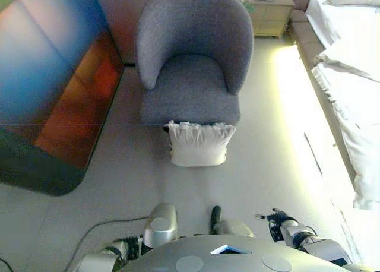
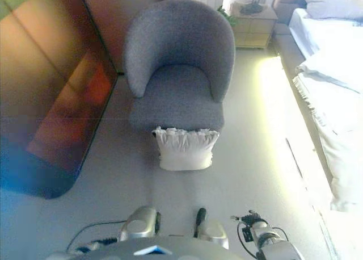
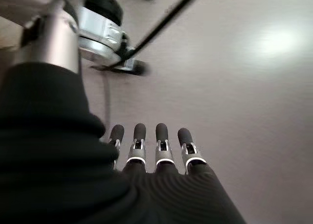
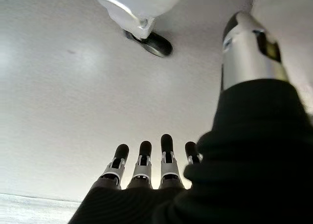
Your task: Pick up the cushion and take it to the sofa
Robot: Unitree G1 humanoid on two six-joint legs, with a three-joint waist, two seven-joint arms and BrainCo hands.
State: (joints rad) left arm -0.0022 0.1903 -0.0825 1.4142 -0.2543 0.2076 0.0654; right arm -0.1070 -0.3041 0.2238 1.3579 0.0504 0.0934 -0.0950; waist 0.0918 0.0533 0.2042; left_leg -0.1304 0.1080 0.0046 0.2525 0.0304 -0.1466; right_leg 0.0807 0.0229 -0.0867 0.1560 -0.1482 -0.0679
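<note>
silver fingers with dark tips mark both hands, nearest the camera and low at the robot's sides. left hand (image 3: 156, 150): fingers straight and relaxed over bare floor, holding nothing. right hand (image 4: 146, 163): likewise straight-fingered and empty, with only pale floor (image 1: 119, 183) past the tips; in the head views it shows at the lower right (image 1: 284, 223).

beyond the hands, well apart from both: white cushion (image 1: 199, 144), standing on edge on the floor, its ruffled upper edge touching the front of the grey armchair (image 1: 193, 76), which serves here as the sofa of the task. the cushion has not been lifted and the seat above it is bare.

handling, as a judgement: the cushion looks plump, soft and light. it should give under the fingers rather than resist them, and it is unlikely to slip or break. a one-handed pinch at the ruffle would probably let it sag and swing. a firmer hold would be one hand on each side edge, pressing inward at mid-height, then a short lift onto the seat.

to the robot's left: large dark panel (image 1: 53, 88) with reddish reflections, standing close beside the armchair. to its right: bed with white bedding (image 1: 350, 76). farthest: small pale cabinet (image 1: 270, 13) behind the armchair, near the head of the bed.
</note>
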